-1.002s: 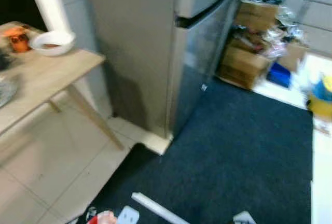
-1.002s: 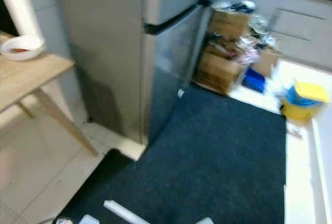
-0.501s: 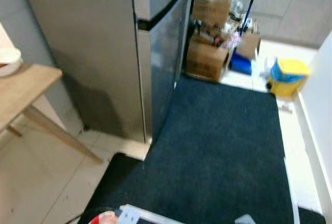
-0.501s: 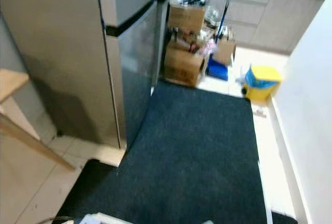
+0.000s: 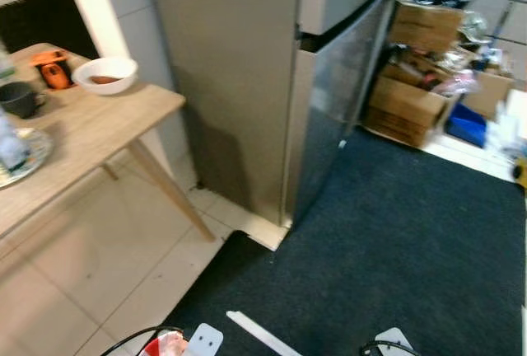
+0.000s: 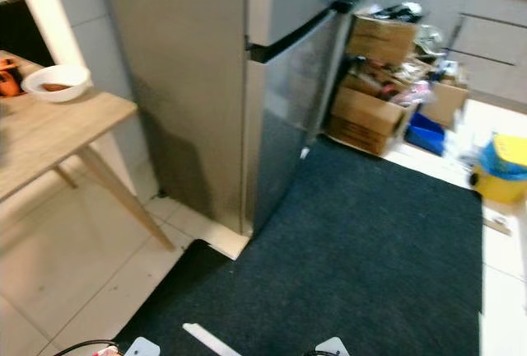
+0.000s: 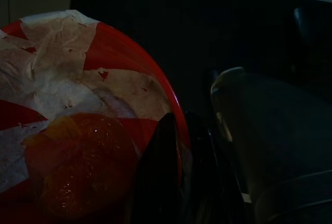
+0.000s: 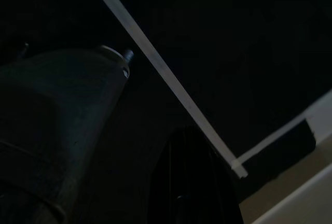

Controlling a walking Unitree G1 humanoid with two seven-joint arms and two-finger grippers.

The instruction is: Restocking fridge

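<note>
Pale wood tabletop far left on splayed legs, carrying a dark mug, a small orange item, a white bowl near the back corner and a patterned plate at the front edge. Something pale on the plate, too blurred to name. Beige tiled floor beneath.

Low at the left edge of the head views: left pincer clenched on the rim of a red bowl, one black finger lying inside the wall, the rim running between the two. Bowl lined with torn white paper; a glossy orange piece of food inside, touching the paper. Bowl held low over the dark mat, well apart from the tabletop.

Centre: steel fridge, two doors, both closed, a black seam between upper and lower. Standing on the tiles, the mat's edge just beside its front corner. A thin white strip lying on the mat near the bottom of the frame.

Right pincer hanging over the mat, very dark; cannot tell whether open or closed.

Right of the fridge: stacked cardboard boxes topped with clutter, a blue box beside them, a yellow bucket furthest right.
</note>
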